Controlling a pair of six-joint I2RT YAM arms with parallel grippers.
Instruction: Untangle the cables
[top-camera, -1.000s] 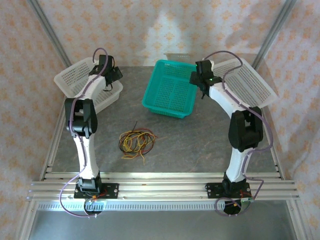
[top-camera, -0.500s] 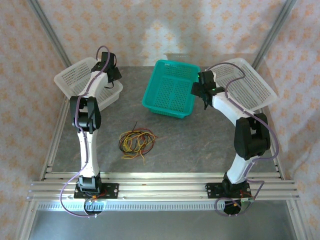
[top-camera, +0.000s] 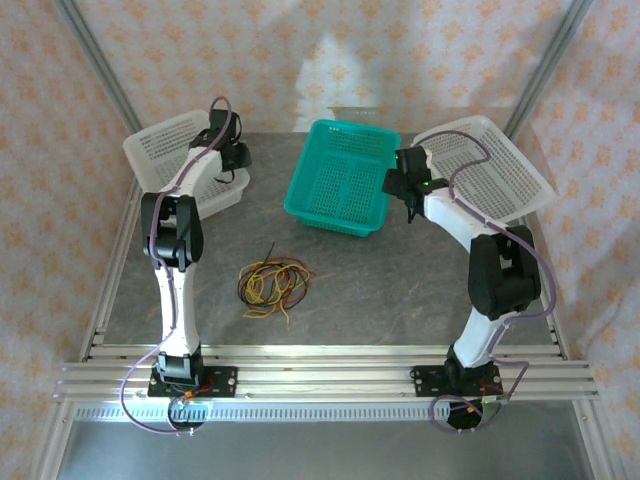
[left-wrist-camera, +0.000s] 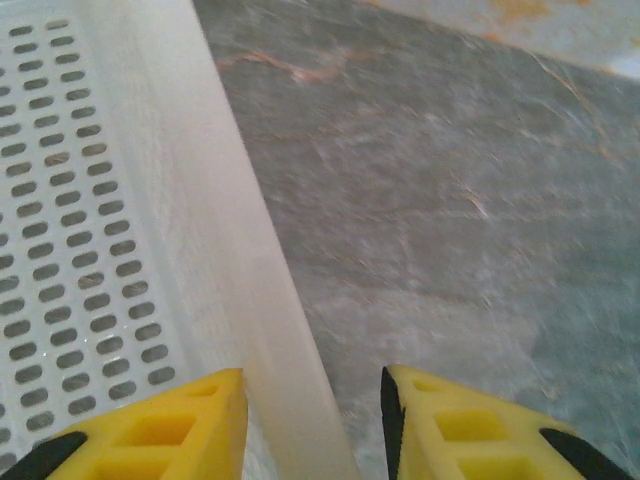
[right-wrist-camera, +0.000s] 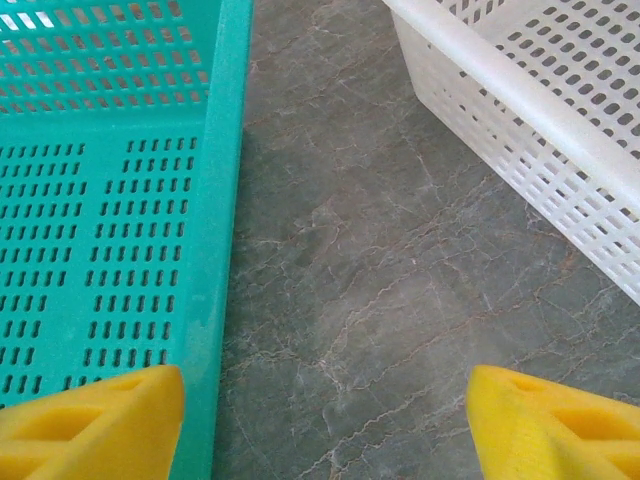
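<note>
The cables (top-camera: 272, 285) lie in one small messy bunch of red, yellow and black. They are on the gray worktop (top-camera: 400, 290), at about 8 o'clock from its middle. Bare worktop runs all around the bunch. Both arms reach away from it, toward the back.

The left pincer (left-wrist-camera: 312, 378) is at about 10 o'clock. It is at the edge of the left white basket (top-camera: 165, 150), on the side that faces the teal basket (top-camera: 335, 185). Its yellow fingers (left-wrist-camera: 160, 432) stand one on each side of the basket's rim. The pincer is part way closed but not clenched. A thin strip of worktop shows between the rim and the right finger.

The right pincer (right-wrist-camera: 325, 375) is at about 1 o'clock. It is over the lane of worktop between the teal basket and the right white basket (top-camera: 500, 165). It is spread wide and released, with bare worktop between its fingers. Its left finger is right by the teal basket's edge. The white basket's wall is farther off on the other side.

The teal basket sits at 12 o'clock. The biggest open room is the front half of the worktop, around the cables.
</note>
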